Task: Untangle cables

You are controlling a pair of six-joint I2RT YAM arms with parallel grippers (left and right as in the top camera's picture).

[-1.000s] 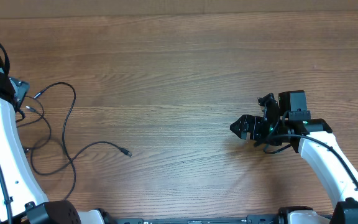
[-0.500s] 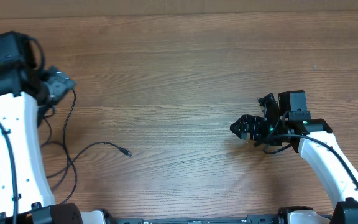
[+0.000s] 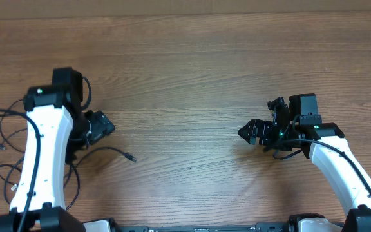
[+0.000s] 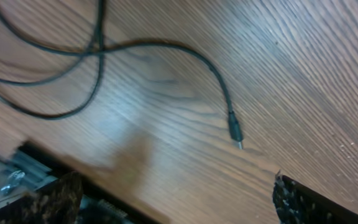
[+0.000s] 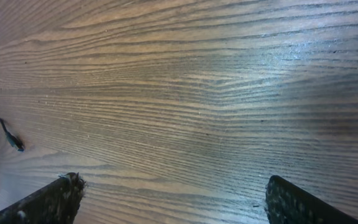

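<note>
Thin black cables (image 3: 5, 138) lie in loose loops at the table's left side. One cable (image 3: 111, 150) runs right and ends in a small silver-tipped plug (image 3: 131, 157). In the left wrist view that cable (image 4: 166, 46) curves down to its plug (image 4: 235, 133). My left gripper (image 3: 100, 125) is open and empty, just above and left of that plug. My right gripper (image 3: 250, 131) is open and empty over bare wood at the right. The right wrist view shows the plug (image 5: 14, 142) far off at its left edge.
The wooden table (image 3: 185, 71) fills the views. Its front edge with metal hardware (image 4: 11, 180) shows at the lower left of the left wrist view. Both arms' white links reach in from the front.
My left arm has swung from the far left edge to the right and nearer, over the cables, towards the loose plug. The cable loops at the left have not moved. The right arm has not moved.
</note>
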